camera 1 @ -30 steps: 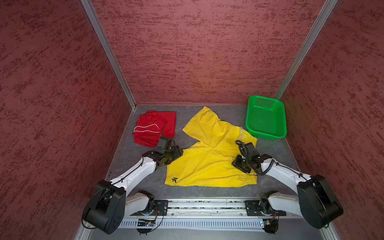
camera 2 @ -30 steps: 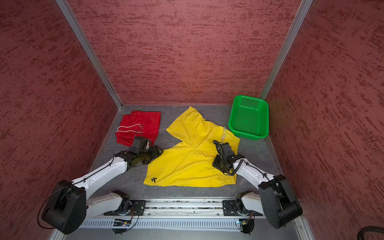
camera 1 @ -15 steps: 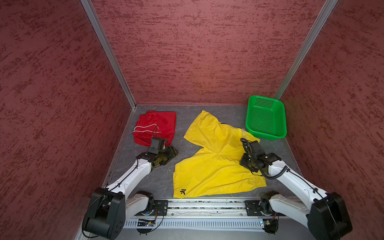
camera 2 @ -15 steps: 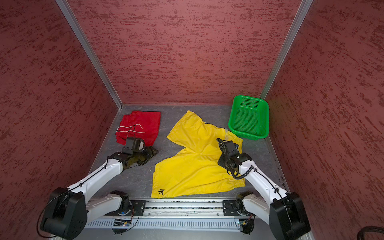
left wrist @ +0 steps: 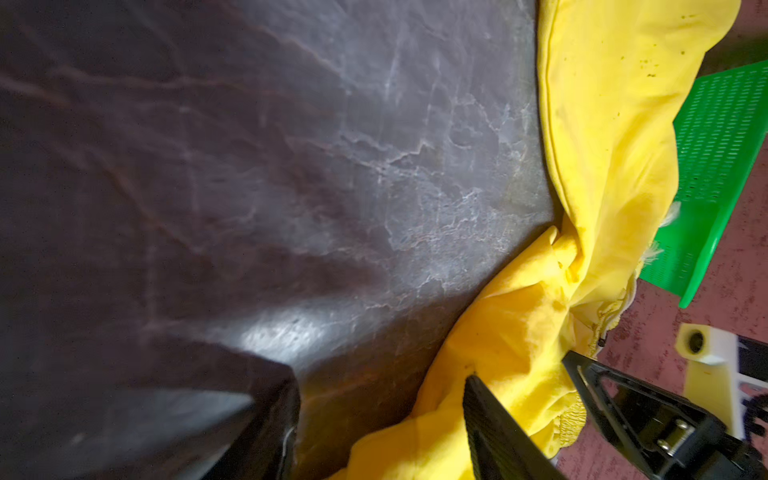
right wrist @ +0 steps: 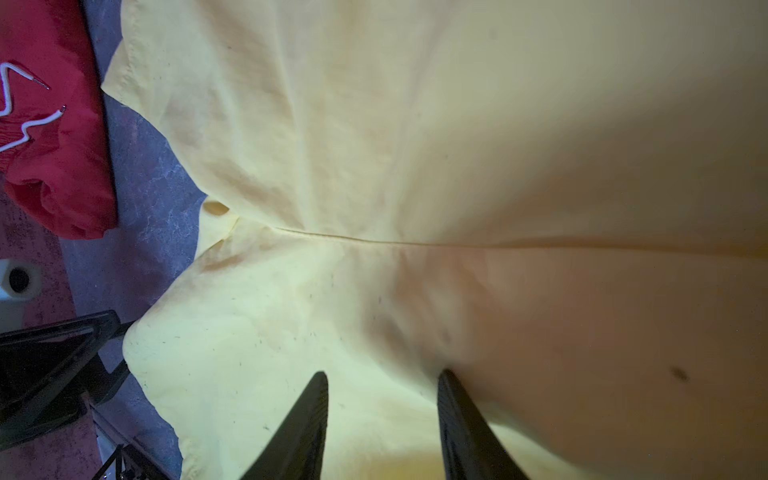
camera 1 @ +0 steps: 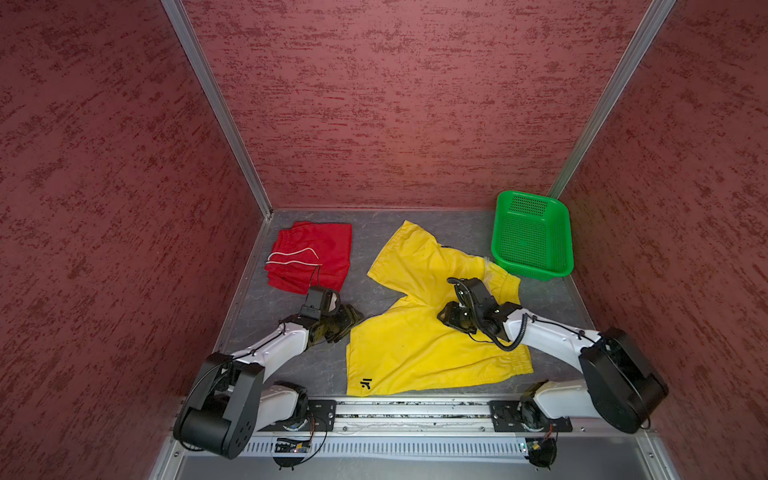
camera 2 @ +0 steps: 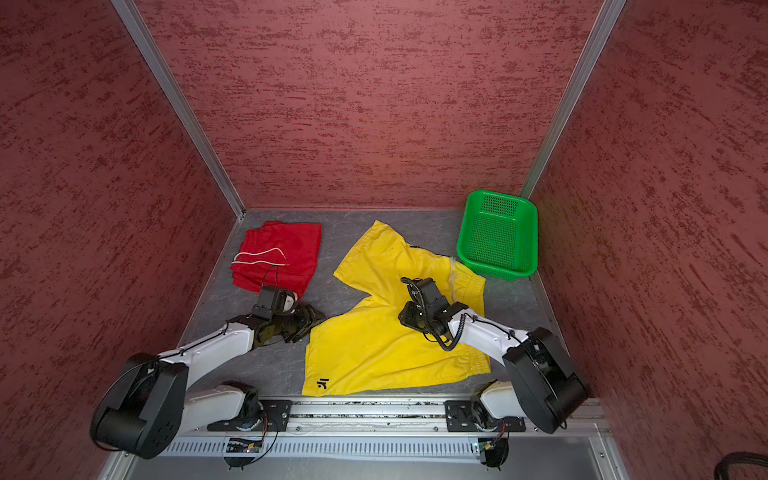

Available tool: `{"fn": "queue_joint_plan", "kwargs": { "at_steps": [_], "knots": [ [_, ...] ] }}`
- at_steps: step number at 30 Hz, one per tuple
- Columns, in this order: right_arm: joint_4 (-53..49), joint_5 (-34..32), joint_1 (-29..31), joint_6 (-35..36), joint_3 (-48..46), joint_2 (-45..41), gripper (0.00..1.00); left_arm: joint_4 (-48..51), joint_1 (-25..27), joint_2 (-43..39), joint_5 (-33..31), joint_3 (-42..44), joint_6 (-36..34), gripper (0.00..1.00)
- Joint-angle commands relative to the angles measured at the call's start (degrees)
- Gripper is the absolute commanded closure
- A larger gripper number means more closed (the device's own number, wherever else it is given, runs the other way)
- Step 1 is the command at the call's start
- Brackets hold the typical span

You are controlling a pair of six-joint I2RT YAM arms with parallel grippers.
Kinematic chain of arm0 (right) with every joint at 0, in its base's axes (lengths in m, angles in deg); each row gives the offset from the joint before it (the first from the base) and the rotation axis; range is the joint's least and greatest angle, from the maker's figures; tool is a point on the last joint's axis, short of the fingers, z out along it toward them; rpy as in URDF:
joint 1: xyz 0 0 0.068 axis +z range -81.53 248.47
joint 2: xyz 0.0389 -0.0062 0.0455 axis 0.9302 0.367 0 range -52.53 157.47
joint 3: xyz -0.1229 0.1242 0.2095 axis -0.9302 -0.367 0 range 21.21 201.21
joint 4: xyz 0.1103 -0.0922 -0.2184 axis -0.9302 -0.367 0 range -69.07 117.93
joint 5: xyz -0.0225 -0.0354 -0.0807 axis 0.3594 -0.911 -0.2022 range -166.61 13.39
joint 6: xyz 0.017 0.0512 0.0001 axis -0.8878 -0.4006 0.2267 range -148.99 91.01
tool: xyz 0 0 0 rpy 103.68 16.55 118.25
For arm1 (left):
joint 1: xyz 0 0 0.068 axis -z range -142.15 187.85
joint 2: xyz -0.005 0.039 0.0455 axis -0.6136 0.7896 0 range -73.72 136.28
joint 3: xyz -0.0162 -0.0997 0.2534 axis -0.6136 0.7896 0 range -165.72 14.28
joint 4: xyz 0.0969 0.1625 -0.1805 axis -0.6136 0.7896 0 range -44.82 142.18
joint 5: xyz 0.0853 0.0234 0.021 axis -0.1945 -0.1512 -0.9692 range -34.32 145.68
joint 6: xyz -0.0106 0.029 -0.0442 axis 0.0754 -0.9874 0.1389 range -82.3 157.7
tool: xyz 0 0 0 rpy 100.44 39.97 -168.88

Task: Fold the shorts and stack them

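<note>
We see the red shorts (camera 1: 309, 257) lying folded at the back left, and the yellow shorts (camera 1: 415, 353) spread flat in the middle. The left gripper (left wrist: 379, 376) has its jaws apart at the near leg's outer edge; we cannot tell whether any cloth sits between them. The right gripper (right wrist: 383, 373) hovers over the crotch seam, jaws apart. We judge folding comes next: pinch an edge and carry it across.

A grey marbled table (camera 1: 365, 249) is carrying three things. Folded red shorts (camera 1: 316, 257) are lying near its far left corner. Yellow shorts (camera 1: 415, 345) are lying spread across the middle. A green basket (camera 1: 530, 272) is sitting in the far right corner, just beside them.
</note>
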Motion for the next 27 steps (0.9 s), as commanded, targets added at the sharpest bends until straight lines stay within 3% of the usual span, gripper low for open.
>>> {"fn": "queue_joint_plan", "kwargs": {
  "at_steps": [1, 5, 12, 14, 20, 23, 24, 26, 27],
  "knots": [
    [4.17, 0.85, -0.10, -2.31, -1.49, 2.26, 0.55, -6.07, 0.73, 3.67, 2.70, -0.01, 0.06, 0.38],
    [4.16, 0.21, -1.42, -2.83, -3.68, 5.22, 0.55, -8.65, 2.07, 5.22, 5.09, -0.22, 0.27, 0.51],
    [2.96, -1.47, -3.07, -1.95, -5.36, 6.52, 0.56, -8.85, 5.60, -1.30, 7.05, -1.28, -0.59, 0.95],
    [2.18, -2.24, -3.33, -1.42, -5.60, 6.70, 0.57, -6.06, 7.04, -5.38, 4.66, -2.29, -2.63, 1.00],
    [1.30, -2.74, -3.82, -1.13, -7.34, 7.30, 0.56, 6.64, 10.99, -18.04, -6.95, -5.40, -13.70, 1.00],
    [1.90, -2.70, -3.80, -1.06, -7.80, 6.63, 0.55, 14.85, 11.25, -21.25, -12.96, -5.56, -13.91, 0.88],
    [2.32, -2.37, -3.77, -0.89, -7.75, 6.57, 0.55, 17.65, 11.22, -21.81, -15.34, -5.43, -12.60, 0.81],
    [3.67, -0.84, -3.78, -0.19, -7.26, 6.02, 0.54, 20.29, 10.74, -22.13, -17.01, -4.59, -10.94, 0.49],
    [3.76, -0.16, -3.71, -0.01, -6.81, 5.64, 0.53, 20.76, 10.63, -22.02, -17.27, -4.07, -9.75, 0.43]
  ]
}}
